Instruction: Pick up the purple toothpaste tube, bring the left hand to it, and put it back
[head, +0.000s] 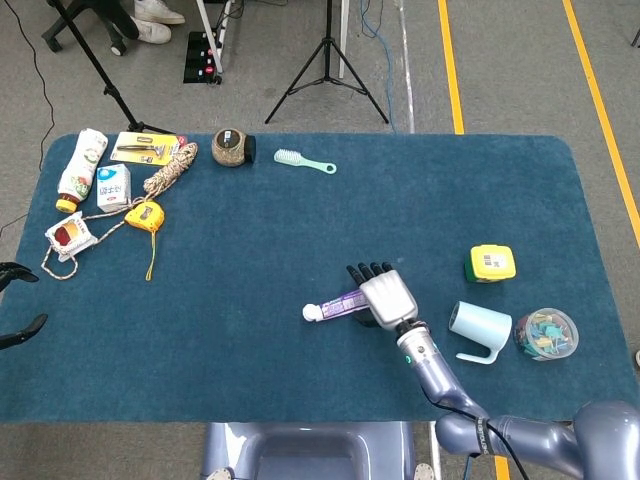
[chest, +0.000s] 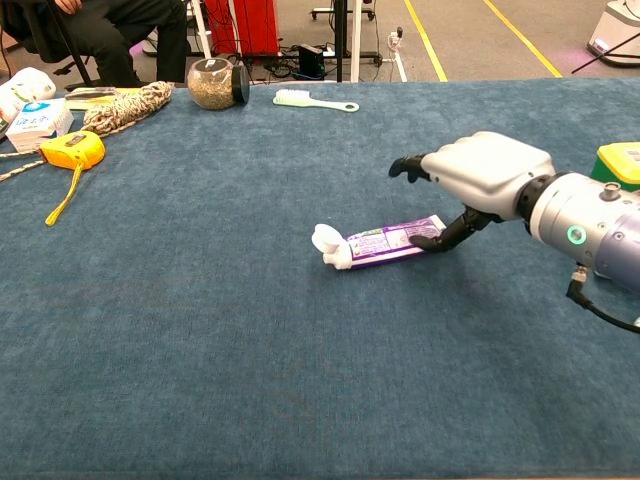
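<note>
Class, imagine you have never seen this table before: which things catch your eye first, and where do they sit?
The robot's white right hand near the middle of the dark blue cloth-covered table stands out first, its thumb touching the flat end of a purple toothpaste tube with a white cap that points left. To the right sit a yellow and green box and a pale blue plastic mug.

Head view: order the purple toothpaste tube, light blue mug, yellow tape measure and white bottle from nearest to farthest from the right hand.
From the right hand:
1. Purple toothpaste tube, under its fingers, just to its left.
2. Light blue mug, to its right.
3. Yellow tape measure, far left.
4. White bottle, at the far-left back corner.
</note>
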